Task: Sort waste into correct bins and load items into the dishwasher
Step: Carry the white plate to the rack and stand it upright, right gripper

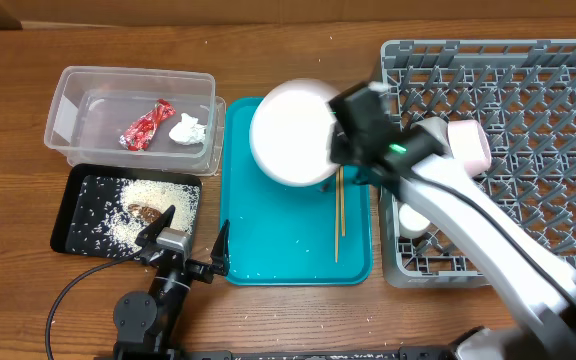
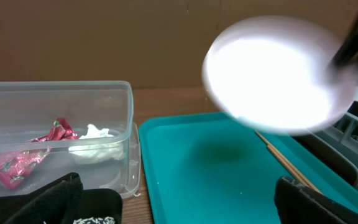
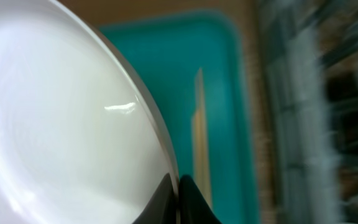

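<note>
White plate [image 1: 290, 133] is held up over the teal tray [image 1: 268, 240], clamped at its right rim by your right claw [image 1: 342, 138]. Chopsticks [image 1: 338, 215] lie on the tray beneath. Your left claw [image 1: 190, 238] gapes wide and empty, up over the worktop [image 1: 8, 260] between black tray [image 1: 78, 215] and teal tray. Wrapper [image 1: 148, 125] and tissue [image 1: 186, 129] sit in the tub [image 1: 68, 110]. Rice [image 1: 143, 200] is in the black tray. Rack [image 1: 528, 90] stands at right.

Plate [image 1: 286, 135] glossy, smooth; tub [image 1: 65, 118] clear plastic; wrapper [image 1: 148, 125] crinkled, shiny; chopsticks [image 1: 337, 225] bare wood; rack [image 1: 538, 100] grey matt plastic
</note>
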Action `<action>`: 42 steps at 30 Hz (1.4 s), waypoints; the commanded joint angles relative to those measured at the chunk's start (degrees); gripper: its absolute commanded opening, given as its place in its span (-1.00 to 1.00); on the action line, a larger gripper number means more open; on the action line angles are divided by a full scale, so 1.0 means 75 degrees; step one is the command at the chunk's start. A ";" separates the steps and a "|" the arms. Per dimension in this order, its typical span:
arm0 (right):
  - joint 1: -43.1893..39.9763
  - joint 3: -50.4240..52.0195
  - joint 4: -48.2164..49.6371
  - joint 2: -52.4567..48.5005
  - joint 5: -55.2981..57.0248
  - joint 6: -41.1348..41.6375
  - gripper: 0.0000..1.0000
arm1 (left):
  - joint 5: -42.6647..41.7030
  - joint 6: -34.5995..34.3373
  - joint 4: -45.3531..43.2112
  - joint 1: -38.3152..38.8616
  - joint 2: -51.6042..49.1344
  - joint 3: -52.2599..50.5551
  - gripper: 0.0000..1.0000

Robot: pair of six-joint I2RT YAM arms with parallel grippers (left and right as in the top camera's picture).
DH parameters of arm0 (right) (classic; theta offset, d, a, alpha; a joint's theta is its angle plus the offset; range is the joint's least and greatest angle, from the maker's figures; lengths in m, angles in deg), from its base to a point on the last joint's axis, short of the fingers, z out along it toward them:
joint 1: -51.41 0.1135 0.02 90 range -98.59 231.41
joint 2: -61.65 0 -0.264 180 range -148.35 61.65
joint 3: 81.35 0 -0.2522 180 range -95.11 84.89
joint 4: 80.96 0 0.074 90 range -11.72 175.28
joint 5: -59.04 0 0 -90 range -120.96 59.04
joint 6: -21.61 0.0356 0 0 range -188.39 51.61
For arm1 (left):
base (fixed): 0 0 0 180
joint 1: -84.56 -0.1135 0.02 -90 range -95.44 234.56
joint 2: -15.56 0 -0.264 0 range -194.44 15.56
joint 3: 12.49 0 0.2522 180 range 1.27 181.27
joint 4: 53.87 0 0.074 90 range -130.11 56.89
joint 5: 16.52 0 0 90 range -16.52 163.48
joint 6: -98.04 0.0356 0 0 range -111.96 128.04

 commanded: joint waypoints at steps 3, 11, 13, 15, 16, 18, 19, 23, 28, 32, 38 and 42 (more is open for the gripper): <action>-0.0073 -0.0169 -0.0463 0.1536 0.5508 -0.0111 -0.92 | -0.0117 0.0146 -0.0020 -0.0044 0.0085 -0.0044 1.00; -0.1830 -0.0146 -0.1035 0.1600 0.7836 -0.0175 -0.92 | -0.0114 0.0146 -0.0020 -0.0044 0.0085 -0.0044 0.99; -0.2428 -0.0146 -0.0892 0.1346 0.7825 -0.0495 -0.92 | -0.0114 0.0146 -0.0020 -0.0044 0.0085 -0.0044 1.00; -0.2903 -0.0146 -0.0752 0.1070 0.7662 -0.0898 -0.92 | -0.0117 0.0146 -0.0020 -0.0044 0.0085 -0.0044 1.00; -0.3080 -0.0146 -0.0705 0.0933 0.7536 -0.1064 -0.92 | -0.0114 0.0146 -0.0020 -0.0044 0.0085 -0.0044 1.00; -0.3430 -0.0146 -0.0676 0.0597 0.7364 -0.1376 -0.92 | -0.0117 0.0146 -0.0020 -0.0044 0.0085 -0.0044 1.00; -0.3547 -0.0146 -0.0682 0.0460 0.7373 -0.1381 -0.92 | -0.0117 0.0146 -0.0020 -0.0044 0.0085 -0.0044 1.00; -0.3873 -0.0146 -0.0673 0.0012 0.7370 -0.1778 -0.92 | -0.0114 0.0146 -0.0020 -0.0044 0.0085 -0.0044 1.00; -0.3926 0.0058 -0.0621 -0.0157 0.7315 -0.2020 -0.92 | -0.0114 0.0146 -0.0017 -0.0044 0.0085 -0.0044 1.00; -0.3926 0.0487 -0.0321 -0.0157 0.7312 -0.2463 -0.92 | -0.0114 0.0146 -0.0020 -0.0044 0.0085 -0.0044 1.00; -0.3926 0.1431 0.0557 -0.0160 0.7230 -0.3264 -0.92 | -0.0117 0.0146 -0.0020 -0.0044 0.0085 -0.0044 1.00; -0.3774 0.1588 0.0997 -0.0157 0.7259 -0.3777 -0.91 | -0.0117 0.0146 -0.0020 -0.0044 0.0085 -0.0044 1.00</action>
